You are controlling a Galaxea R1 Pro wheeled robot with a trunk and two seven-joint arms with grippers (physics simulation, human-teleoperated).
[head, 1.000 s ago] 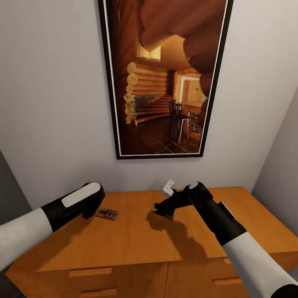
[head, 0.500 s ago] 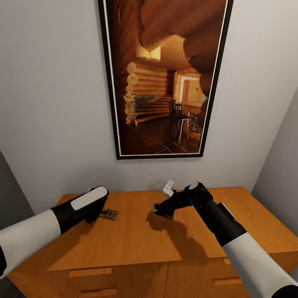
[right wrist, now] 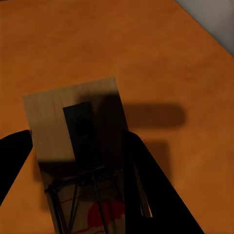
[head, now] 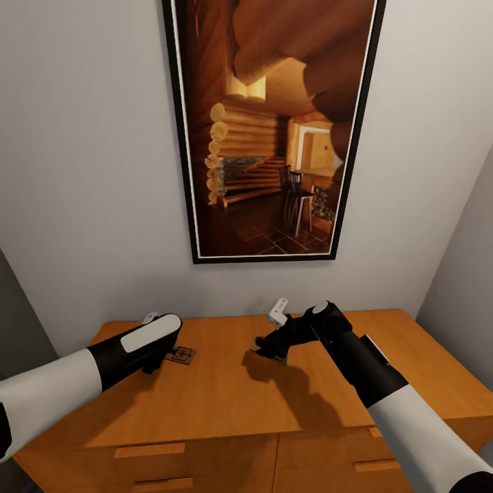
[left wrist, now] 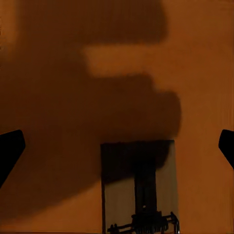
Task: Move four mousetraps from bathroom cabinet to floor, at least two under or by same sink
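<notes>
**Two traps on the cabinet top, one between closed fingers**

Fingers (right wrist: 146, 195) of the right gripper (right wrist: 78, 185) are seen pressed against both long sides of a mousetrap (right wrist: 73, 122), its pale wooden slab and dark wire parts lying between them. In the head view this gripper (head: 268, 346) is placed at centre frame, low over the orange-brown cabinet (head: 226, 404), with the pinched trap (head: 263, 350) mostly hidden beneath it; whether the trap is lifted or touching the top cannot be told.

A second mousetrap (head: 181, 355) is seen lying flat on the cabinet top at left of centre, just beside the left gripper (head: 154, 359). From the left wrist it (left wrist: 139, 187) is shown at the lower middle of the frame, partly in shadow, and the two dark fingertips (left wrist: 9, 151) are spread wide at the frame's side edges, well apart from the trap and touching nothing.

Drawer handles (head: 149, 450) are visible along the bottom edge. A framed painting (head: 274, 130) of a log interior is hung on the grey wall (head: 89, 171) above the cabinet.
</notes>
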